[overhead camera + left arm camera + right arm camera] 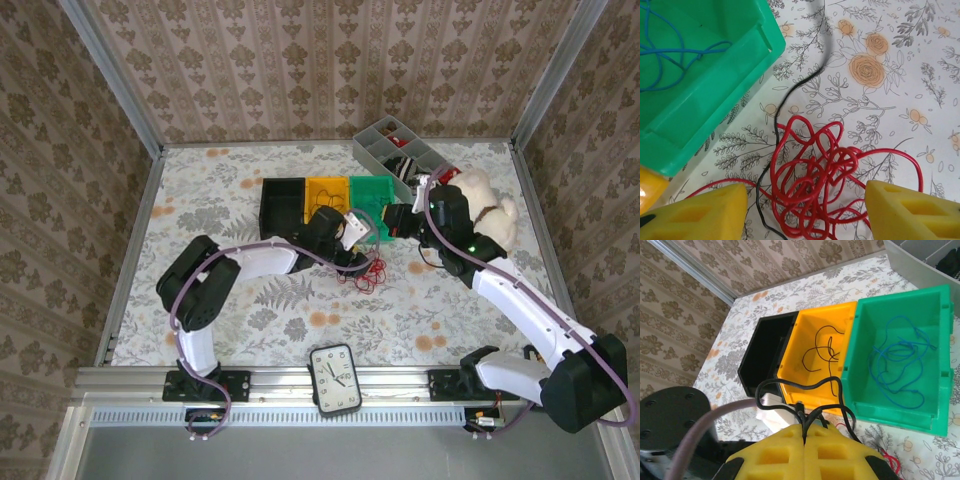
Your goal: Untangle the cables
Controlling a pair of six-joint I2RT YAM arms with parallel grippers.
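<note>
Left gripper [805, 202] is spread wide, with the red cable [810, 182] bunched on the table between its fingers. Right gripper [804, 440] is pressed together, pinching the black cable [790, 385], which loops just ahead of its tips. Beyond that, the blue cable [895, 360] lies in the green bin [900, 416].

Floral counter [250, 320], patterned wallpaper [330, 60] on three sides. Black bin [283, 183], yellow bin [327, 184] and green bin [372, 184] sit in a touching row at mid-back. Grey divided tray [362, 148] is just behind the green bin, angled. White plush toy [487, 195] is just right of the tray. Black clock [335, 378] lies face up on the front rail, centre.
</note>
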